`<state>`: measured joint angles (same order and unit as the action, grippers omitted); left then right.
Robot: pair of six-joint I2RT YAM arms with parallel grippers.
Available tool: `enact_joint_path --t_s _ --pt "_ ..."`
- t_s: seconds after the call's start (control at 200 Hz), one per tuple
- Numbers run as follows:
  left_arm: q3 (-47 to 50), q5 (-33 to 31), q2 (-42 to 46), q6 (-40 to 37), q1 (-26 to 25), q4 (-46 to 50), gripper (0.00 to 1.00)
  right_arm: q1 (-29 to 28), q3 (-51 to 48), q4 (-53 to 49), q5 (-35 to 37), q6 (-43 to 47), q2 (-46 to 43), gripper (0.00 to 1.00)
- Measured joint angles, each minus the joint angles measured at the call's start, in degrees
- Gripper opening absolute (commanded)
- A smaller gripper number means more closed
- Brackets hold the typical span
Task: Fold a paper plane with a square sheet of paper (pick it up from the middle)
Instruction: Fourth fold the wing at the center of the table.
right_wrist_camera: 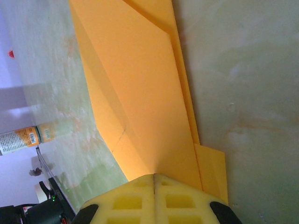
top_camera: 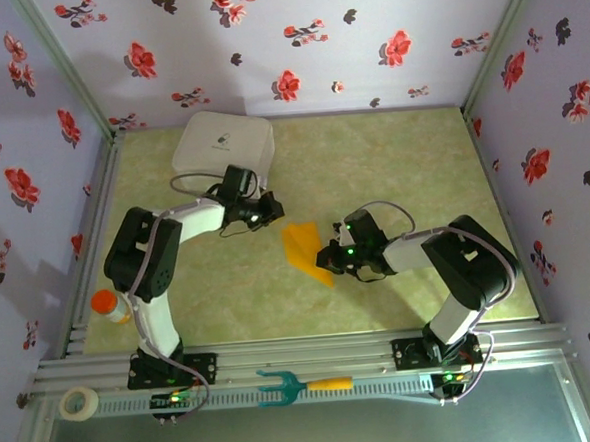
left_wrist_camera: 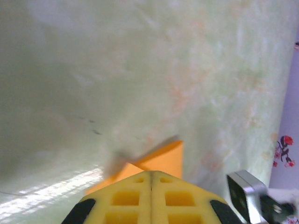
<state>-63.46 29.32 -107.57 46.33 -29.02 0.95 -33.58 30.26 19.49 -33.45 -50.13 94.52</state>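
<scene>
Left arm rose from its base, bent at the elbow near the left rail, and reached its forearm right toward mid-table; the left gripper (top_camera: 265,210) sat just up-left of the paper plane (top_camera: 304,247). On the left wrist camera its yellow fingers (left_wrist_camera: 131,198) were pressed flat together with nothing seen between them, and a blurred orange corner of the paper showed just past the tips. Right arm mirrored it, with the elbow near the right edge, the forearm pointing left, and the right gripper (top_camera: 330,256) at the plane's lower-right end. Right wrist view: jaws closed tight and tips over the paper's near end; I could not tell whether they pinched it or only touched it. The plane lay near the middle of the green table (top_camera: 412,164), between the two grippers, running from upper left to lower right. It looked like an orange-yellow folded sheet, long and narrowing, with a lengthwise crease and a layered flap along one edge. An orange-capped bottle (top_camera: 108,306) stood by the left rail, well apart.
</scene>
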Motion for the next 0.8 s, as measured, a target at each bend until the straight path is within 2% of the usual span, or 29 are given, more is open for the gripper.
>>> enact_joint_path --t_s 0.255,0.575,0.805 --pt "1.5 0.8 -0.6 1.2 -4.3 -2.4 0.06 0.0 0.0 0.0 0.0 0.0 0.0 0.01" --pt "5.0 0.9 -3.4 3.1 -8.1 -6.2 0.06 0.0 0.0 0.0 0.0 -0.5 -0.1 0.06" --pt "7.4 1.7 -4.0 4.9 -8.0 -10.3 0.05 0.0 0.2 -4.8 0.4 -2.1 -4.5 0.28"
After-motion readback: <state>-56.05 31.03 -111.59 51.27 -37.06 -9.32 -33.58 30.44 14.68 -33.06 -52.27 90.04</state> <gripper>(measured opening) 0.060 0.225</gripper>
